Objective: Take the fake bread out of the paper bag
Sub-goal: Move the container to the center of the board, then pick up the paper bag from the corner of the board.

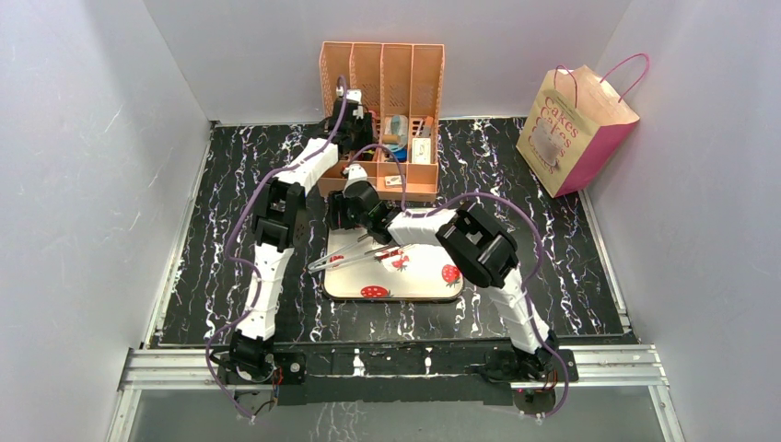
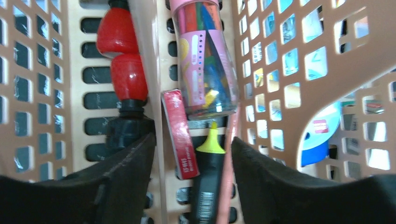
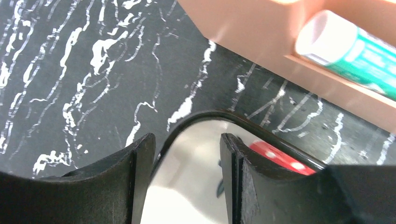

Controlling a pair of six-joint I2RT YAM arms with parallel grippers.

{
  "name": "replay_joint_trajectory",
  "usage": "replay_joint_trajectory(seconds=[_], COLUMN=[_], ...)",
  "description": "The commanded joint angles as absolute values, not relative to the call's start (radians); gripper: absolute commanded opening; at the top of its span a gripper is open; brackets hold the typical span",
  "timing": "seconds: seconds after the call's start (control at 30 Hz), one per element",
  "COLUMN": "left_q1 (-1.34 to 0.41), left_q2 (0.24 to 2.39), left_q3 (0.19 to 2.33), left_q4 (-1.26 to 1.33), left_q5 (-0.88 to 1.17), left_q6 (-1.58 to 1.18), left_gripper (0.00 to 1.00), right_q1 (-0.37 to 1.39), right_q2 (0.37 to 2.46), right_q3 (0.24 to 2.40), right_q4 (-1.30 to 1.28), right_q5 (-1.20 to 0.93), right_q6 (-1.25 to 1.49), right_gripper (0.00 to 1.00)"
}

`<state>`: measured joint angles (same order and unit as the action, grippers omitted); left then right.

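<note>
The tan paper bag (image 1: 576, 129) with "Cakes" lettering and magenta sides stands upright at the back right, far from both arms. No fake bread shows in any view; the inside of the bag is hidden. My left gripper (image 1: 355, 124) reaches into the peach organiser (image 1: 382, 92). In the left wrist view it (image 2: 191, 163) is open over a yellow highlighter (image 2: 210, 163) and a small red box (image 2: 180, 135). My right gripper (image 1: 343, 214) hangs over the far left corner of the strawberry tray (image 1: 433, 285). In the right wrist view it (image 3: 187, 158) is open and empty.
Metal tongs (image 1: 355, 256) lie on the tray. The organiser holds a tube of coloured pencils (image 2: 208, 70), a red object (image 2: 123, 60) and a green-and-white tube (image 3: 345, 51). White walls close in the black marbled table on three sides.
</note>
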<state>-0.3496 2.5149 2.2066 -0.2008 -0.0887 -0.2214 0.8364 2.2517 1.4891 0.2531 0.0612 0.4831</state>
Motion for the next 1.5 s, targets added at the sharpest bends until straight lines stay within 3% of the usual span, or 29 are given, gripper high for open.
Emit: replay_joint_trajectory(seconds=[0.0, 0.27, 0.7, 1.0, 1.13, 1.47], left_q1=[-0.369, -0.364, -0.353, -0.354, -0.377, -0.549], left_q2=[2.429, 2.348, 2.118, 1.786, 1.667, 1.545], left_q3=[2.17, 2.118, 1.993, 1.622, 1.471, 1.292], left_q4=[-0.181, -0.183, -0.199, -0.19, -0.204, -0.358], left_q5=[-0.058, -0.092, -0.166, -0.133, -0.073, -0.128], left_q6=[-0.245, -0.255, -0.245, -0.235, -0.226, -0.19], left_gripper=[0.66, 0.77, 0.8, 0.8, 0.8, 0.79], right_q1=[0.838, 0.859, 0.887, 0.891, 0.89, 0.848], right_q2=[2.153, 2.096, 1.933, 1.73, 1.621, 1.498], right_q3=[1.468, 1.456, 1.403, 1.262, 1.187, 1.158], right_q4=[0.21, 0.187, 0.068, -0.03, -0.054, -0.239], right_q5=[0.147, 0.2, 0.355, 0.536, 0.648, 0.799], right_q6=[0.421, 0.376, 0.358, 0.429, 0.471, 0.656], right_gripper=[0.53, 0.55, 0.56, 0.56, 0.66, 0.8])
